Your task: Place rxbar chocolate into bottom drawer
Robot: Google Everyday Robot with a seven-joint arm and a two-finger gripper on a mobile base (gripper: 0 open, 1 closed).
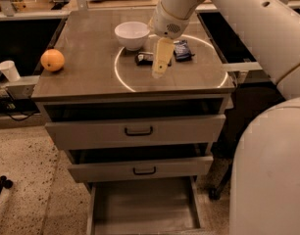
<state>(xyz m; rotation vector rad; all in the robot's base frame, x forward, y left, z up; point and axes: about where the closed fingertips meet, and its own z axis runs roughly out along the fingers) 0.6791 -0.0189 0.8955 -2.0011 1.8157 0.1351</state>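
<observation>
The rxbar chocolate (143, 58) is a dark bar lying on the cabinet top just right of the white bowl; its middle is hidden behind my gripper. My gripper (160, 65) hangs from the white arm, points down, and hovers just above the top, near the bar's middle. The bottom drawer (140, 207) is pulled out at floor level, and its grey floor has nothing on it. The two upper drawers with black handles stand slightly open.
A white bowl (132, 34) sits at the back of the top. A dark blue packet (182, 49) lies right of the gripper. An orange (52, 60) sits at the left edge. A white cup (10, 70) stands left of the cabinet. My arm fills the right foreground.
</observation>
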